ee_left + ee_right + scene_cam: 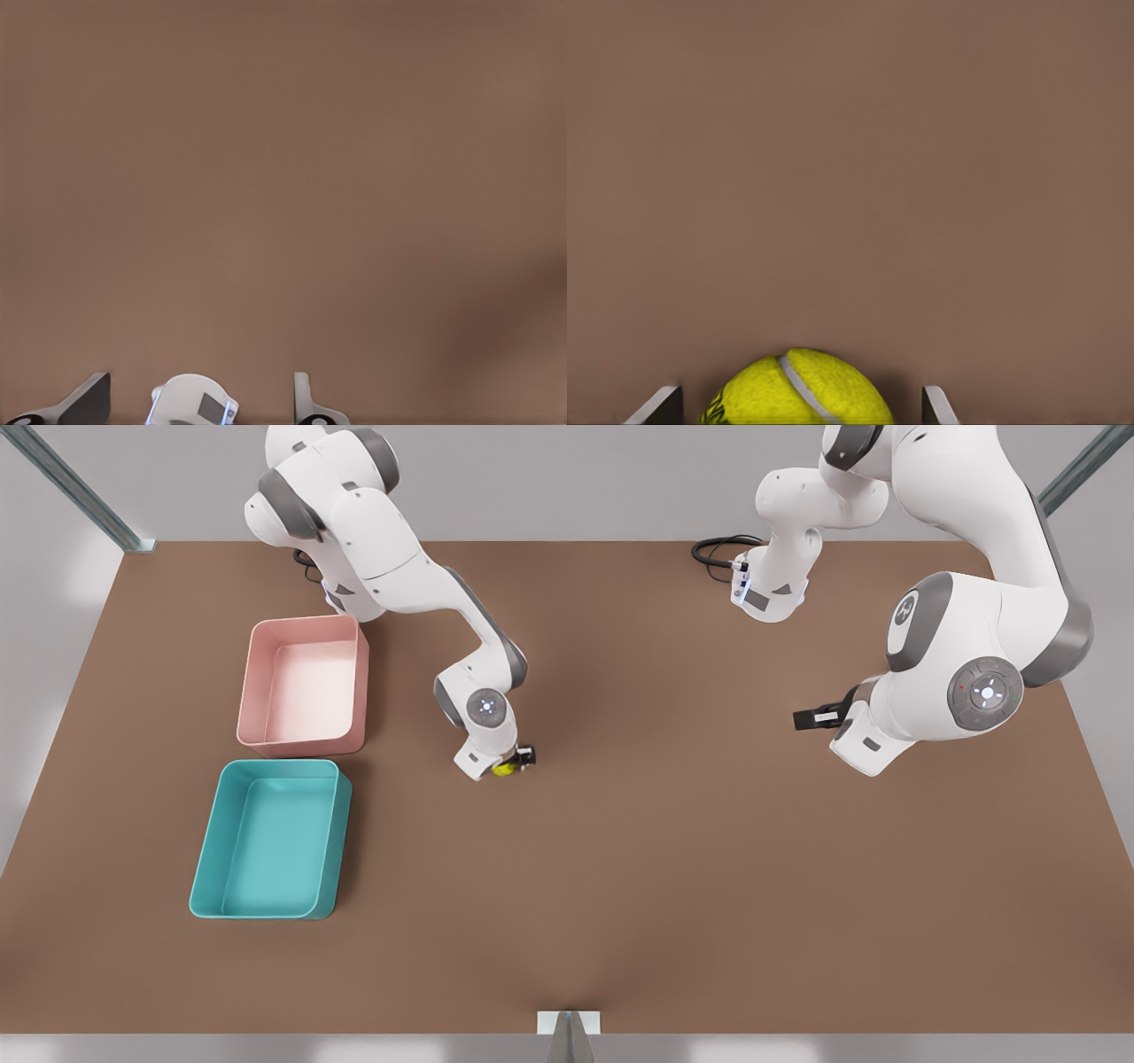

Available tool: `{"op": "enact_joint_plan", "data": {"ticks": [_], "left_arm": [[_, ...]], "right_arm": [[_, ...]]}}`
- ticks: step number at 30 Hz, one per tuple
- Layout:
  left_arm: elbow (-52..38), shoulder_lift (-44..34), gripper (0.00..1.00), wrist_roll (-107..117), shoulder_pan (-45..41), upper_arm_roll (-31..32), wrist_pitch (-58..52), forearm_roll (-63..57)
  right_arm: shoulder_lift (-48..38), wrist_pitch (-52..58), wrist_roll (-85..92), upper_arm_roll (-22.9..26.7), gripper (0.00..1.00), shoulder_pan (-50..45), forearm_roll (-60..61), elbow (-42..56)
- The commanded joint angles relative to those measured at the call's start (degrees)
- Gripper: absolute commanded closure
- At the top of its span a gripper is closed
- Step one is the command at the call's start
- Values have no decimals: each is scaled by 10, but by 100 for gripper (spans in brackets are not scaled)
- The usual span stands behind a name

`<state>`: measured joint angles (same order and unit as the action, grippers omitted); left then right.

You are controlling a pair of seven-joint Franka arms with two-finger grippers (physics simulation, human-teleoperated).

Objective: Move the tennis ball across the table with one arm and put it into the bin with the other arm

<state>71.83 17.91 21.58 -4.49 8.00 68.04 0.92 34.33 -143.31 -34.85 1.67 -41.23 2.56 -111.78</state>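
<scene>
The tennis ball (502,769) rests on the brown table (673,850) near its middle, to the right of the two trays in the front view. My right gripper (516,763) is lowered over it, on the arm at the front view's left. In the right wrist view the ball (799,390) sits between the fingertips (660,405), with a small gap on each side, so the gripper is open around it. The teal bin (205,849) lies near the table's left front. My left gripper (811,717) waits open above the table at the front view's right, holding nothing.
A pale pink tray (252,682) stands just behind the teal bin. A black cable (716,549) coils at the back by an arm base. Bare brown tabletop lies under the left gripper (199,394).
</scene>
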Motion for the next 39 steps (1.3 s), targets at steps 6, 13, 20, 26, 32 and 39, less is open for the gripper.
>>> {"op": "enact_joint_plan", "data": {"ticks": [6,13,20,26,32,39], "left_arm": [[0,-1,0,10,0,0,-4,0],[0,-1,0,10,0,0,-4,0],[0,-1,0,10,0,0,-4,0],[0,0,0,10,-1,1,-9,0],[1,0,0,10,-3,1,-11,0],[0,0,0,10,-3,1,-12,0]], "right_arm": [[1,-6,-12,0,0,0,0,-6],[-11,1,-3,0,30,14,1,1],[-63,29,132,5,30,93,-1,42],[-125,121,344,55,31,216,-6,61],[-68,120,499,96,31,314,-3,102],[-66,235,419,88,0,299,69,140]]}}
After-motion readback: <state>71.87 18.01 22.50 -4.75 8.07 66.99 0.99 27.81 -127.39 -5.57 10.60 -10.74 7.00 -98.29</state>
